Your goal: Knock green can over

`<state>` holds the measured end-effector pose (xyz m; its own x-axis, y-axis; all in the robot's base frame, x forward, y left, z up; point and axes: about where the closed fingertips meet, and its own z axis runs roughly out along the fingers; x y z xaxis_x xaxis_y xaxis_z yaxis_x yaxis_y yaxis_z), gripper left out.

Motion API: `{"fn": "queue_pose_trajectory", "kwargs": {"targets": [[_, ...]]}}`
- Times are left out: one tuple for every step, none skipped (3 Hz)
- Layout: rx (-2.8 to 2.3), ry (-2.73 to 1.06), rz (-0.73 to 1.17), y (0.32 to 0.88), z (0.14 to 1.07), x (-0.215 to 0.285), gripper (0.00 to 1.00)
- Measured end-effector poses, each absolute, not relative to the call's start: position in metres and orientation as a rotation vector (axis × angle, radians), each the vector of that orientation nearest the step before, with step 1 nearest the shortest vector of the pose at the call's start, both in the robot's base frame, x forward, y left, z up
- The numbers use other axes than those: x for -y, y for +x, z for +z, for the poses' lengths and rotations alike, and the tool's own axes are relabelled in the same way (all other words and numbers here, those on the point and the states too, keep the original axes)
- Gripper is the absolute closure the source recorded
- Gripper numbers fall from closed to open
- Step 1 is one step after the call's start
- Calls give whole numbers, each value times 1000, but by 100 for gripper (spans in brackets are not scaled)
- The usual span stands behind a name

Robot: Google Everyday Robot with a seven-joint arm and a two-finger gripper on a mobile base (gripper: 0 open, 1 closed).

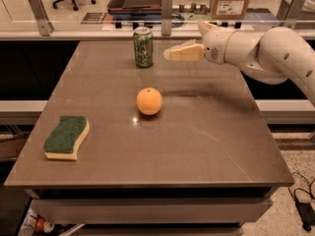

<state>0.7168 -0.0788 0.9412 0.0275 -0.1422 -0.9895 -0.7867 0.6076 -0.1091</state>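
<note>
You are looking down on a brown bench (206, 151) that fills most of the frame, its near edge running along the bottom and its far edge meeting a railed partition across the top. Your white arm (280, 53) comes in from the right edge in the upper right of the frame, bends, and reaches leftward above the far part of the bench, casting a soft shadow on the surface below it. A sponge (66, 136), green on top with a yellow base, lies flat in the lower left of the frame near the bench's left edge, well apart from everything else. At the end of the arm, your pincer (170, 56) points toward the left in the upper middle of the frame; its pale fingers are wide open, one overlapping the other from this view, with nothing held. The green can (143, 46) stands upright at upper centre, near the far edge of the bench, just left of the pincer tip; a narrow strip of bench shows between them, so they are near but not touching. An orange (149, 101) sits at the centre of the frame, below the can and apart from it. A cardboard box (231, 1) rests beyond the partition at the top right.
</note>
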Motion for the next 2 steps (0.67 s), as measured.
{"fn": "queue_pose_trajectory", "kwargs": {"targets": [[-1511, -806, 592, 732, 931, 69, 0], [-1556, -794, 603, 747, 915, 58, 0]]}}
